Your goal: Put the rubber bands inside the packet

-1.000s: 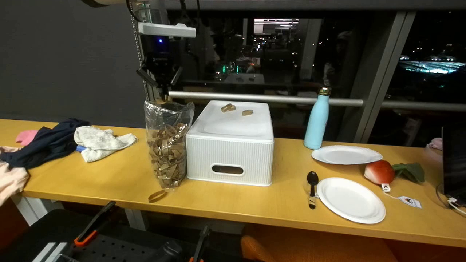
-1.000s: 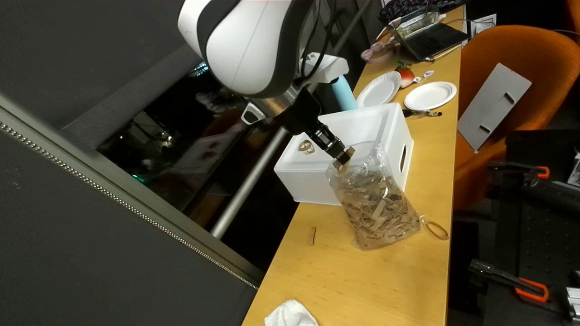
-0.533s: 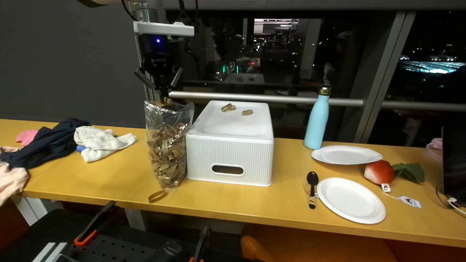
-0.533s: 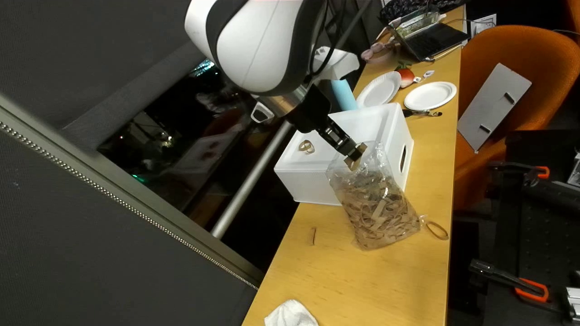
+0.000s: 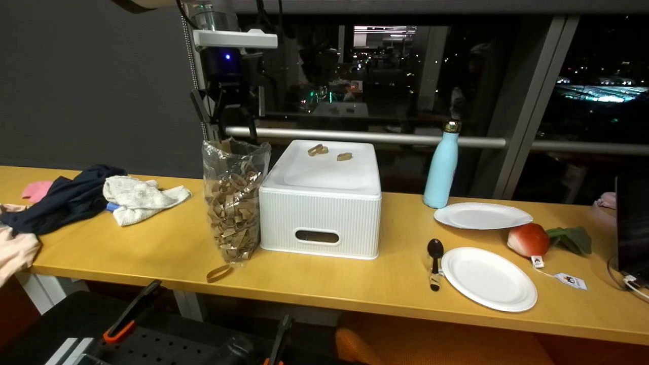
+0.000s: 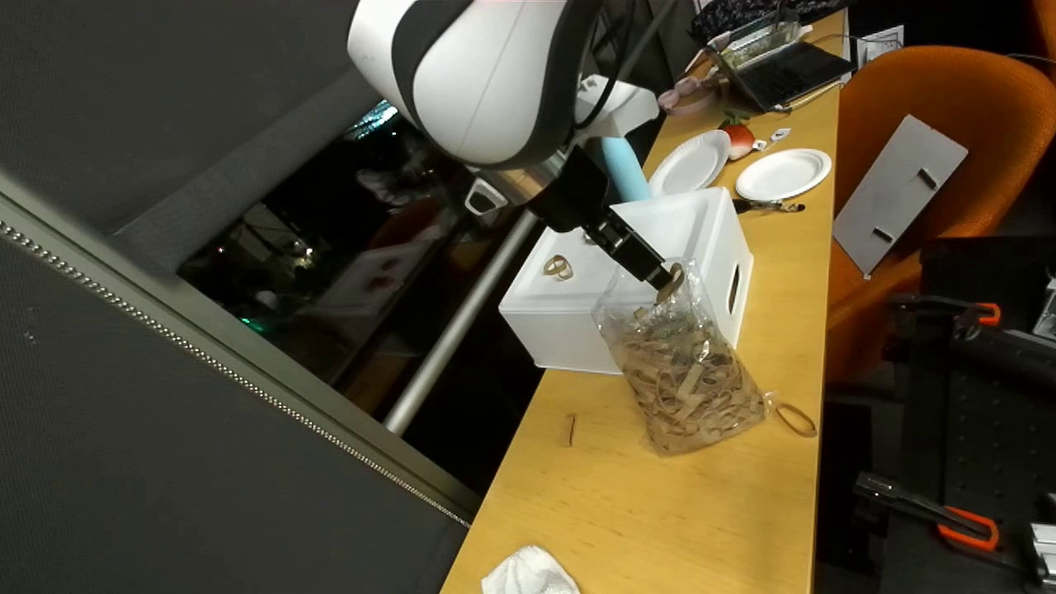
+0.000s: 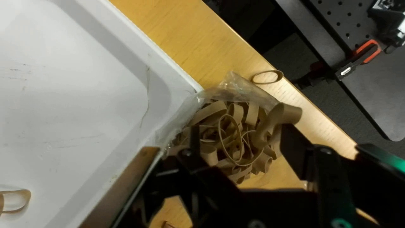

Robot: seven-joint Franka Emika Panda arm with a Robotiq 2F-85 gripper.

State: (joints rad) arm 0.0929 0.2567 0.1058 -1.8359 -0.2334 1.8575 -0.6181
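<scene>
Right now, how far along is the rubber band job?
Looks done: the packet holds a heap of bands. In hand: the end effector stands open at the packet's mouth, one band by a fingertip; I can't tell if it's free. Left, at least: loose bands on the white box, plus a stray band on the table near the packet's base.

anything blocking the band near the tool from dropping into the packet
Nothing visible blocks it: the band is at the mouth of the packet, which stands open, and the tool is open. Whether band and tool touch is unclear.
</scene>
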